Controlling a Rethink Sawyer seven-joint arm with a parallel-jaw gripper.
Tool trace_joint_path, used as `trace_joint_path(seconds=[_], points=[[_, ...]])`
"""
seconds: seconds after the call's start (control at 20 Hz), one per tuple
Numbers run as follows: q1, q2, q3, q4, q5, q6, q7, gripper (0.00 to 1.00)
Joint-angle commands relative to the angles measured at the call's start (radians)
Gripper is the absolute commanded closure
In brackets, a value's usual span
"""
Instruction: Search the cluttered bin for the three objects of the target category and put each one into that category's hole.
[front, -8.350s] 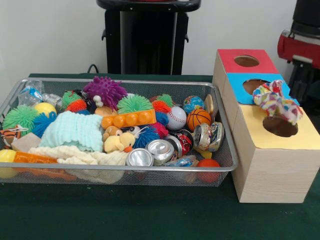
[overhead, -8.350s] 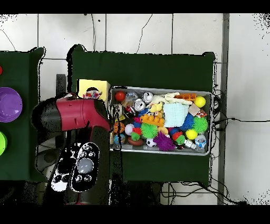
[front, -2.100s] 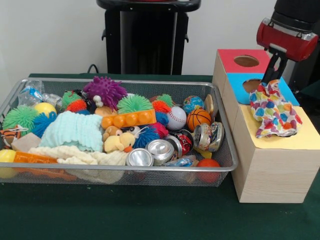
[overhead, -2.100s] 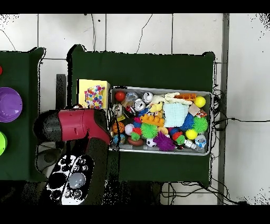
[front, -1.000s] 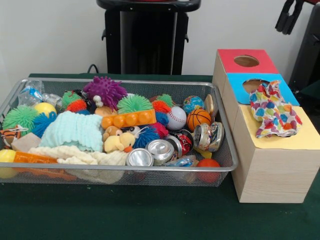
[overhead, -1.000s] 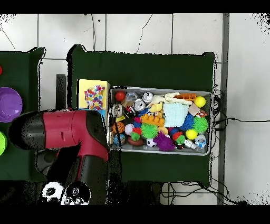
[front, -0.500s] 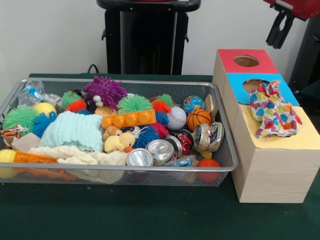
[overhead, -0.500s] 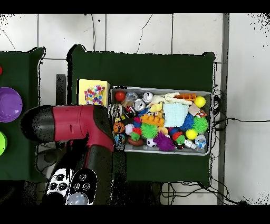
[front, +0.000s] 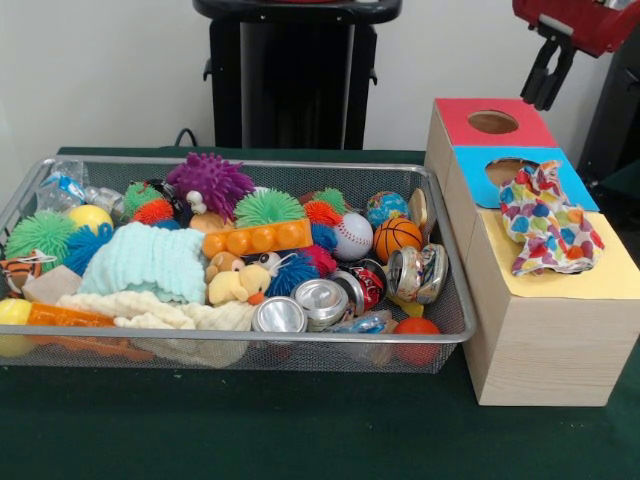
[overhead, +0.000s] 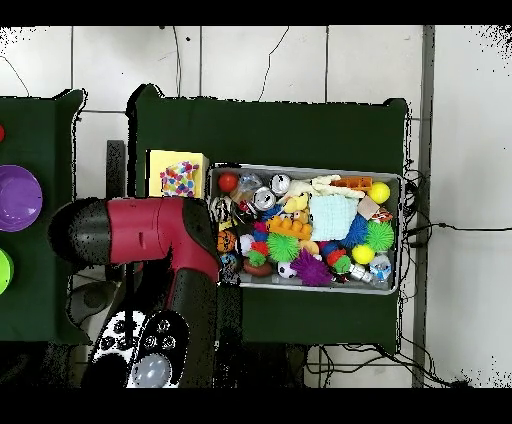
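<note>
The claw (front: 548, 88), empty with fingers pressed together, is hanging above the sorting box (front: 530, 330), where a multicoloured cloth (front: 546, 222) is lying over the yellow panel's hole

Gripper (front: 548, 78) empty above the sorting box (front: 530, 300), patterned cloth (front: 545, 222) apparently covering its yellow hole, wire bin (front: 440, 300) cluttered

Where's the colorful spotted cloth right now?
In the front view the spotted cloth lies on top of the wooden box at the right, draped across the blue and yellow panels, covering the yellow hole, beside the bin.
</note>
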Motion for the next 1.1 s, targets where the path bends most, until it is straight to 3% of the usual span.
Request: trace_joint_path(seconds=[0.05, 0.3, 1.1], points=[[-0.038, 0.01, 0.037, -0.053, -0.012, 0.038, 0.061, 1.0], [-0.059, 0.001, 0.044, -0.076, -0.012, 0.067, 0.032, 1.0], [-0.107, 0.095, 0.076, -0.086, -0.055, -0.118, 0.012, 1.0]])
